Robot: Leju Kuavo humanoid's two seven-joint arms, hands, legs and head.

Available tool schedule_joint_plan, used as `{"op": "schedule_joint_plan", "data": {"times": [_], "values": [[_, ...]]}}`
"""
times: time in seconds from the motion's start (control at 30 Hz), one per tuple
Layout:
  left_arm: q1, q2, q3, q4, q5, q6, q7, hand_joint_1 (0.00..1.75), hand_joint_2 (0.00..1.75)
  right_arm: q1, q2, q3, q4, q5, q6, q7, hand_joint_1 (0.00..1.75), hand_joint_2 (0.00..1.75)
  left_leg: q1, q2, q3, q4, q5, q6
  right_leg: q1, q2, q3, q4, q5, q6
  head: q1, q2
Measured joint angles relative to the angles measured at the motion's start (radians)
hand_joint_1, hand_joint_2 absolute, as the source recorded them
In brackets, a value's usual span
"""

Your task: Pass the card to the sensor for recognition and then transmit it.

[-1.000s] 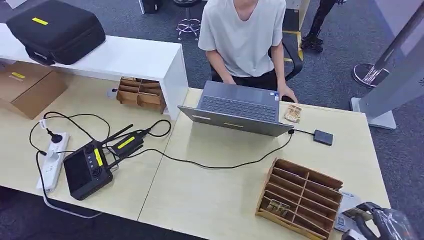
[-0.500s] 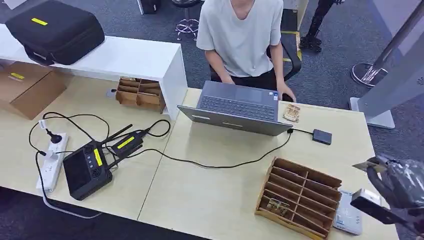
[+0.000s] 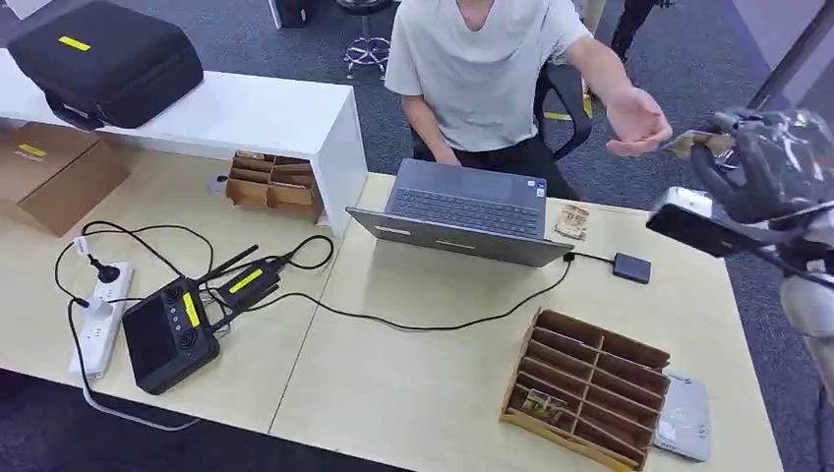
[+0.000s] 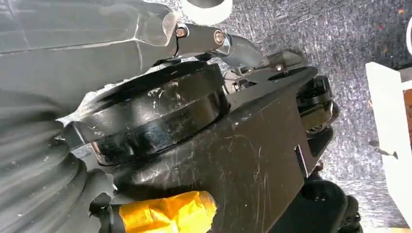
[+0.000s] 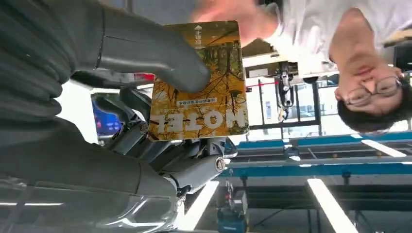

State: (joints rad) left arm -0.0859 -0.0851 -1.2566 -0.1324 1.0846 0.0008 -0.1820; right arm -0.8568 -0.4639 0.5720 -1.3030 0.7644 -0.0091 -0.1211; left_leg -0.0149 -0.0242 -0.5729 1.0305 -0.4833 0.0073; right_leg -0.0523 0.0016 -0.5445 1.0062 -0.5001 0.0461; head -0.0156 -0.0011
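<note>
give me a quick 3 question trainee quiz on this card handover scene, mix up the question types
1. True or false: the right hand holds the yellow-brown HOTEL card.
2. The grey card sensor lies beside: A) the open grey laptop B) the brown wooden slotted organizer C) the black case
3. Fill in: the person's open hand is raised toward the ____.

Key: 1 true; 2 B; 3 card

One laptop [image 3: 470, 205], two wooden organizers [image 3: 588, 386], one person [image 3: 482, 69].
</note>
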Motion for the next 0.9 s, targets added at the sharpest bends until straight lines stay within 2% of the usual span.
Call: {"op": "schedule_joint_plan", "data": {"times": [0.13,0.33,0.47,0.5,0.67,0.9], "values": [[-0.005,0.004,0.000,0.000,-0.019,-0.011,0.015,0.00,1.75,-0.097,0.161,0.117,0.142,0.031,-0.051,0.063,1.75,1.75,0.001,-0.003,0.000,0.000,0.001,-0.002,0.000,-0.003,-0.001,0.001,0.000,0.000,0.000,0.000],[-0.012,0.005,-0.004,0.000,-0.052,-0.020,0.040,0.00,1.75,-0.169,0.340,0.202,0.329,0.043,-0.063,0.126,1.75,1.75,0.001,-0.005,-0.002,0.000,0.002,-0.002,0.000,-0.005,-0.001,0.002,0.000,0.000,0.000,0.000],[-0.013,0.006,-0.007,0.000,-0.058,-0.021,0.041,0.00,1.75,-0.193,0.423,0.225,0.424,0.039,-0.071,0.126,1.75,1.75,0.000,-0.005,-0.002,0.000,0.002,-0.002,0.000,-0.005,-0.001,0.001,0.000,0.000,0.000,0.000],[-0.013,0.006,-0.008,0.000,-0.058,-0.023,0.038,0.00,1.75,-0.198,0.436,0.231,0.436,0.039,-0.071,0.124,0.00,1.75,0.000,-0.006,-0.002,0.000,0.002,-0.002,0.000,-0.005,-0.001,0.001,0.000,0.000,0.000,0.000],[-0.012,0.009,-0.008,0.000,-0.055,-0.040,0.030,0.00,1.75,-0.209,0.469,0.248,0.468,0.029,-0.068,0.119,0.00,1.75,0.000,-0.006,-0.002,0.000,0.002,-0.002,0.000,-0.006,-0.001,0.001,0.000,0.000,0.000,0.000],[-0.011,0.012,-0.008,0.000,-0.053,-0.041,0.027,0.00,1.75,-0.218,0.472,0.262,0.484,0.020,-0.066,0.118,0.00,1.75,0.000,-0.007,-0.002,0.000,0.002,-0.002,0.000,-0.006,-0.001,0.001,0.000,0.000,0.000,0.000]]}}
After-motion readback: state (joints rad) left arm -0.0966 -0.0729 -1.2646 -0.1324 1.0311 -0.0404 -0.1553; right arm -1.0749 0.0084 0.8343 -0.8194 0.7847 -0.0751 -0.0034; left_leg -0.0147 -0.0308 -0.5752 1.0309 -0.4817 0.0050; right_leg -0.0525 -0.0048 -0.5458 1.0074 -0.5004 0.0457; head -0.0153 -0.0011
